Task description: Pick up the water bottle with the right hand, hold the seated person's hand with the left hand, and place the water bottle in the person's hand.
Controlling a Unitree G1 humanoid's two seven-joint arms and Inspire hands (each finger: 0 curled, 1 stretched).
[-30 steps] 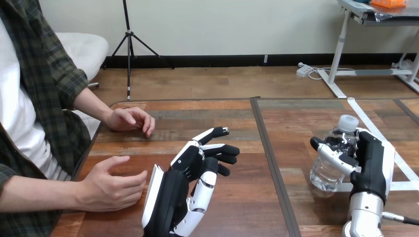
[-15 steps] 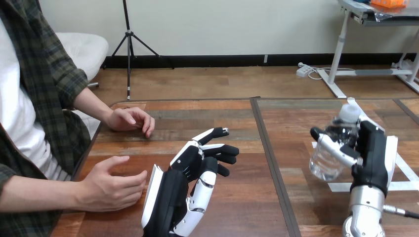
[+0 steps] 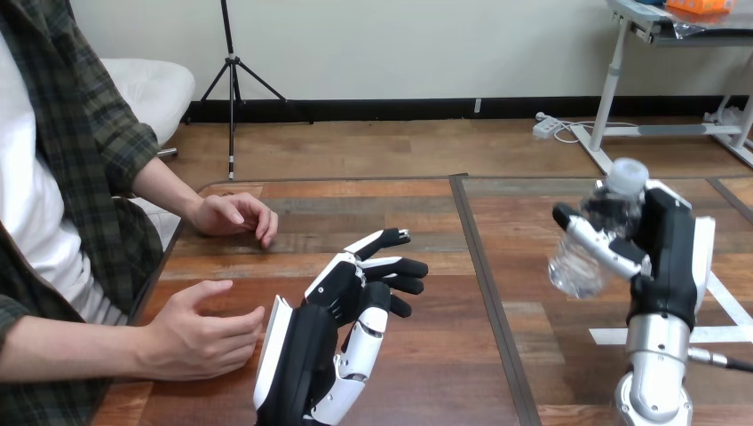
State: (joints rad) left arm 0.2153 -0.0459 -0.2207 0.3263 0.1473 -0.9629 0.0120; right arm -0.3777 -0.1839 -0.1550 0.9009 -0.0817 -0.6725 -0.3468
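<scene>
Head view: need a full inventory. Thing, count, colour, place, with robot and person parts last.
table: 1, brown wood with a dark seam down the middle, spans the view
water bottle: 1, clear with a white cap, at right, tilted, gripped by the right hand
white tape: 2 strips visible, white, flat on the table at right, partly behind the right arm
person's far hand: 1, resting on the table near its far left edge
person's near hand: 1, on the table at lower left, holding nothing
left hand: 1, black and white, lower centre, fingers relaxed, close beside the person's near hand, not holding it
right hand: 1, black and white, at right, fingers curled round the water bottle
</scene>
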